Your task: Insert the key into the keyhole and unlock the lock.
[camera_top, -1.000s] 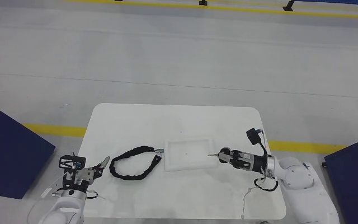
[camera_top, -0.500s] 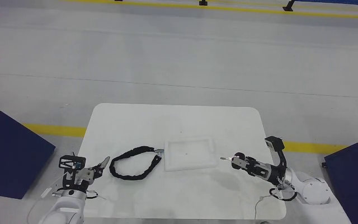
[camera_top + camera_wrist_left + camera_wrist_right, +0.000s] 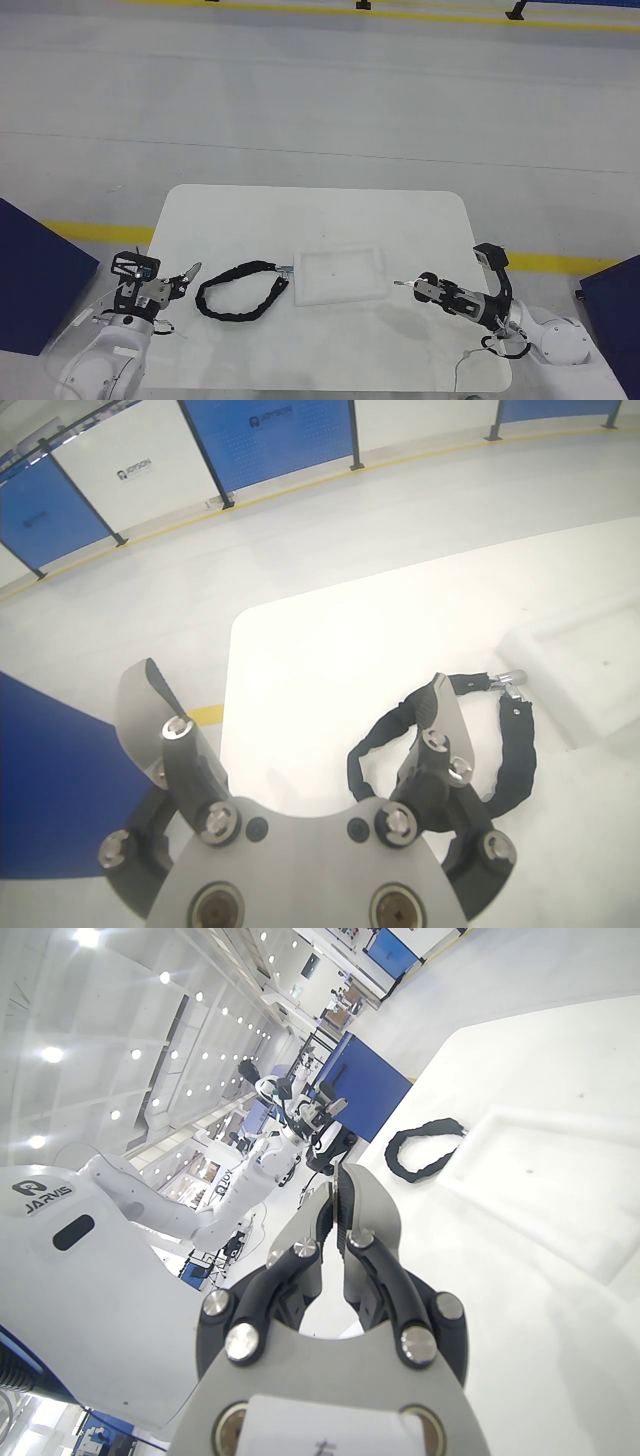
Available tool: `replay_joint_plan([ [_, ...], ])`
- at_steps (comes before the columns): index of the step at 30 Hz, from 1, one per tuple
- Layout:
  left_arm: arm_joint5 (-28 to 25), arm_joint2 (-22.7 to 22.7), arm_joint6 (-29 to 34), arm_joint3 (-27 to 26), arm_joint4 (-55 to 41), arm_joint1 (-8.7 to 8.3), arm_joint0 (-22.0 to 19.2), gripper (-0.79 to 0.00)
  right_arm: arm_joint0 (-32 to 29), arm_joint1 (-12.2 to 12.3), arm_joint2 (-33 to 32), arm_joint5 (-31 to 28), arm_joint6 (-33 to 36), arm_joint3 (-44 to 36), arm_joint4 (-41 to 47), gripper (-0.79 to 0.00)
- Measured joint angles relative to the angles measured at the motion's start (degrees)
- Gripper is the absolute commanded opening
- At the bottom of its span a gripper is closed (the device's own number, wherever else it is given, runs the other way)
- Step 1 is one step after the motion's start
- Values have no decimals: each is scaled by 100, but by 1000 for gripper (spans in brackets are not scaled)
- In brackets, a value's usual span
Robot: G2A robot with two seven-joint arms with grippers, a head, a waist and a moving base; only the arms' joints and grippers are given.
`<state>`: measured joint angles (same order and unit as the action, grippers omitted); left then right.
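Pinching the key (image 3: 401, 284) by its head, the right gripper (image 3: 414, 287) has its jaws closed to a sliver. It sits off the right end of the white tray (image 3: 340, 252) with the key's blade aimed back across it. The lock barrel (image 3: 286, 268), a short silver cylinder, lies against the tray's far left end, well apart from the key. From it the black sleeved chain (image 3: 238, 292) loops out over the table (image 3: 300, 210). The left gripper (image 3: 182, 281) is beside that loop with its jaws spread wide and nothing in them.

The main hazard, as I judge it, is the barrel being loose. Nothing pins it, so a key that arrives slightly off line would likely push it along the table instead of entering. The grip on the key is thin too, so a nudge against the tray rim or the barrel face could twist the blade between the pads. I cannot tell which way the keyhole faces.

The top view gives the whole gap between key and barrel. The left wrist view gives the barrel's shape and both chain ends joining it. The right wrist view confirms the closed pinch.
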<state>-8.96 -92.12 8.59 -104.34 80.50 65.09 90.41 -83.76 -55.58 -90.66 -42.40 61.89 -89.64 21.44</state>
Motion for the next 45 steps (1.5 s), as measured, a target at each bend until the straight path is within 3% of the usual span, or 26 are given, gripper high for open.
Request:
replay_joint_plan([
  [6, -1355, 514, 1273, 457, 430, -55, -1416, 0, 0, 0, 0, 0, 0, 0, 0, -785],
  [9, -2317, 883, 1758, 819, 551, -78, -2103, 0, 0, 0, 0, 0, 0, 0, 0, -785],
  [13, -3455, 1322, 2215, 1674, 289, -57, -3014, 0, 0, 0, 0, 0, 0, 0, 0, -785],
  [19, -4258, 2277, 2977, 3295, -482, 133, -4237, 0, 0, 0, 0, 0, 0, 0, 0, -785],
  [24, -4286, 3218, 3248, 4583, -508, 399, -5043, 0, 0, 0, 0, 0, 0, 0, 0, -785],
  [30, -4124, 4120, 2797, 6011, -361, 773, -5733, -34, 0, 0, 0, 0, 0, 0, 0, -785],
  [31, -4095, 4239, 2681, 6263, -351, 843, -5848, -77, 0, 0, 0, 0, 0, 0, 0, -785],
  [32, -4082, 4314, 2594, 6445, -354, 892, -5930, -219, 0, 0, 0, 0, 0, 0, 0, -785],
  [36, -4028, 4578, 2290, 7089, -313, 1075, -6213, -345, 0, 0, 0, 0, 0, 0, 0, -785],
  [45, -3955, 4988, 1838, 7940, -181, 1393, -6449, -474, 0, 0, 0, 0, 0, 0, 0, -785],
])
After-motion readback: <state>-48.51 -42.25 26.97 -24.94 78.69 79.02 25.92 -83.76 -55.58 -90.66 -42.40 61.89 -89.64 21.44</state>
